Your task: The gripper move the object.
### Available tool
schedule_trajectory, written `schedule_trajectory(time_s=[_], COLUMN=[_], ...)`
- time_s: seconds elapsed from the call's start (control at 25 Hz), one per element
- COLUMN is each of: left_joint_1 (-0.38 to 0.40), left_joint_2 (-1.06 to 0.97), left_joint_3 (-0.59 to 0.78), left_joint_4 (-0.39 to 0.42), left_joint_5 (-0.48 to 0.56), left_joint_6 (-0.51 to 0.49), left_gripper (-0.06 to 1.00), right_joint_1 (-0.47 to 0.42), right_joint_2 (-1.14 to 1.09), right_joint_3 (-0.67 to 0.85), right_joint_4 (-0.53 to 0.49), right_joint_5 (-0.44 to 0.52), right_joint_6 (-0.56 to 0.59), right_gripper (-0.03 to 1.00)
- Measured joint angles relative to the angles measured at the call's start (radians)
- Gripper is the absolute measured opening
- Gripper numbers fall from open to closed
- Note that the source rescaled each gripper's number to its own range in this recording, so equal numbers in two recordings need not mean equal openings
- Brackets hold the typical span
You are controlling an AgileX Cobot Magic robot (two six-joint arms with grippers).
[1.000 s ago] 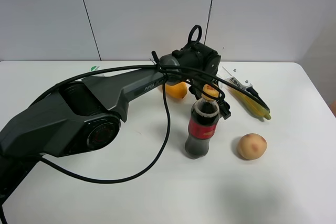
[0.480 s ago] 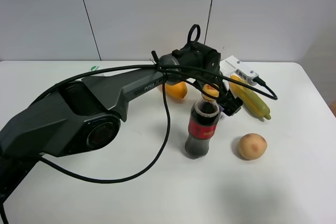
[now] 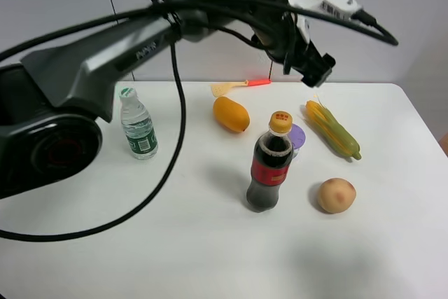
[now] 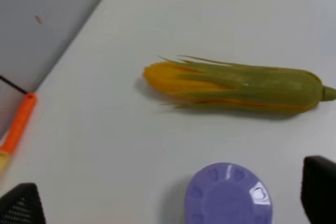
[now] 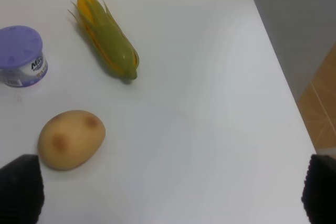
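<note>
The object, a squat tub with a lilac perforated lid point(image 3: 298, 135), stands on the white table just behind the cola bottle point(image 3: 269, 166), which hides part of it. It also shows in the left wrist view point(image 4: 228, 196) and in the right wrist view point(image 5: 21, 56). My left gripper point(image 3: 309, 61) hangs high above the table, over the tub, open and empty; its two black fingertips point(image 4: 319, 188) stand wide apart in the left wrist view. My right gripper point(image 5: 170, 190) is open and empty above the table's right part; it is out of the exterior view.
A corn cob point(image 3: 333, 129) lies right of the tub, a potato point(image 3: 336, 195) in front of it. An orange fruit point(image 3: 231, 113), an orange-handled spatula point(image 3: 241, 86) and a clear water bottle point(image 3: 138, 125) lie further left. The table's right edge point(image 5: 273, 45) is close.
My left arm has risen from table level by the cola bottle to high above it. The tub stands free on the table, and the water bottle and spatula have come into sight.
</note>
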State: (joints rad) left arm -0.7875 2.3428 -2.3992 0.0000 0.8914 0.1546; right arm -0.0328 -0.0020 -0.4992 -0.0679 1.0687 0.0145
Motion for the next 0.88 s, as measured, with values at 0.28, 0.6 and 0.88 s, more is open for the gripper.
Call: schedule_trajectory(time_s=[0.28, 0.6, 0.88], left_joint_1=[0.197, 0.437, 0.587], left_joint_2=[-0.085, -0.145, -0.247], left_joint_3=[0.000, 0.000, 0.126], left_joint_4=[0.081, 0.152, 0.161], left_joint_5=[0.218, 0.315, 0.315], left_joint_6=[0.000, 0.014, 0.006], left_gripper=[0.97, 0.97, 0.97], right_joint_1=[0.000, 0.000, 0.000], right_joint_2=[0.000, 0.000, 0.000], right_joint_3=[0.000, 0.000, 0.000], right_joint_4=[0.000, 0.000, 0.000], right_joint_5=[0.000, 0.000, 0.000], right_joint_6=[0.000, 0.000, 0.000], right_gripper=[1.00, 1.00, 1.00])
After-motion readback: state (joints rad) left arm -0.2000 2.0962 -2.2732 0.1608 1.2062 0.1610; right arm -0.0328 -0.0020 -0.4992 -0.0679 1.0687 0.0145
